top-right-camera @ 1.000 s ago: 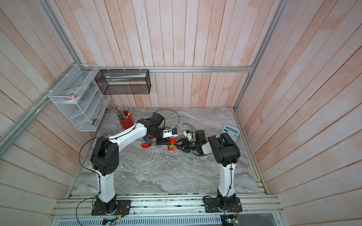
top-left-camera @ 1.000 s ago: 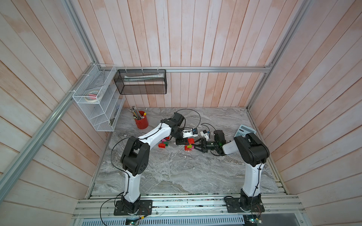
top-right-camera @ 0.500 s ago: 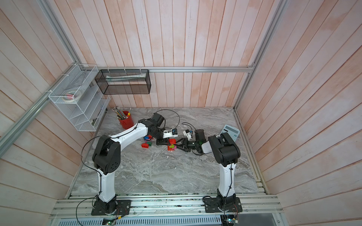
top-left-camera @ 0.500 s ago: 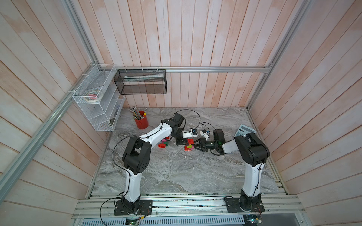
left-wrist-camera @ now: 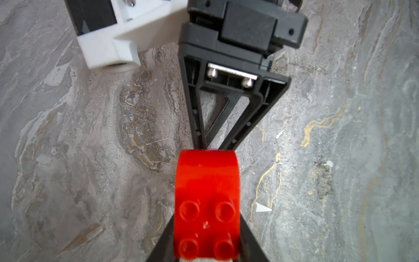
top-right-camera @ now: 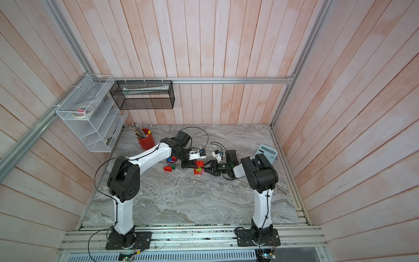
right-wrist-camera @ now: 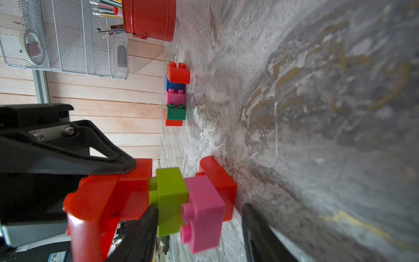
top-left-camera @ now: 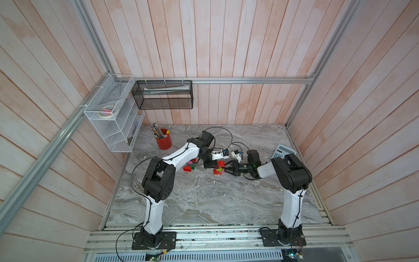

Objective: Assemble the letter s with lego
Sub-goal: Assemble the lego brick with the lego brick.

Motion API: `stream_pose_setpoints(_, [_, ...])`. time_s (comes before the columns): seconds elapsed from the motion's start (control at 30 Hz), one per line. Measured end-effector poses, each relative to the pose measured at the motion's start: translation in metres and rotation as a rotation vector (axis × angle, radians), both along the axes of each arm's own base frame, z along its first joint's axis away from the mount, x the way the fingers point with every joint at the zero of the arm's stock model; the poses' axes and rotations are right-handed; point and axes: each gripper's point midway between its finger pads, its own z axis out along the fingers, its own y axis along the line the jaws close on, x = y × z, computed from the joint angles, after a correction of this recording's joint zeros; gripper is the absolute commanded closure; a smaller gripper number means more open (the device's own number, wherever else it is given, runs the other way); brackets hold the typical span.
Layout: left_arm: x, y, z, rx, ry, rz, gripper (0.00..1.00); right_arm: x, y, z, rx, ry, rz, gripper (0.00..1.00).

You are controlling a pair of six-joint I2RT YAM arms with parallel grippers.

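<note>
marble tabletop (top-left-camera: 204, 199): left gripper (left-wrist-camera: 207, 217) clenches red studded plastic brick (left-wrist-camera: 207, 179) against lime-pink-red stack (right-wrist-camera: 171, 195); right gripper (right-wrist-camera: 199, 205) straddles it, released; loose bricks (right-wrist-camera: 175, 95) beyond.

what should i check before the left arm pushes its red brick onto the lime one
1. left gripper shut on red brick: ok
2. red brick lined up with lime brick: cannot tell
3. red brick seated: not ok, lime studs show between them
4. right gripper bracing the lime brick: cannot tell; fingers straddle lime and pink brick, gap beside the pink
5. loose bricks apart from the lime brick: ok
</note>
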Motion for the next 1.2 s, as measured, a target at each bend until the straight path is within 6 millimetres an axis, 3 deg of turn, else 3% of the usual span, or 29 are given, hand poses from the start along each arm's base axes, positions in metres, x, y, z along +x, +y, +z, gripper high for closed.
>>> stream_pose_setpoints(1.2, [0.0004, 0.0004, -0.0031, 0.057, -0.027, 0.016, 0.74, -0.0002, 0.0004, 0.0008, -0.004, -0.024, 0.006, 0.43])
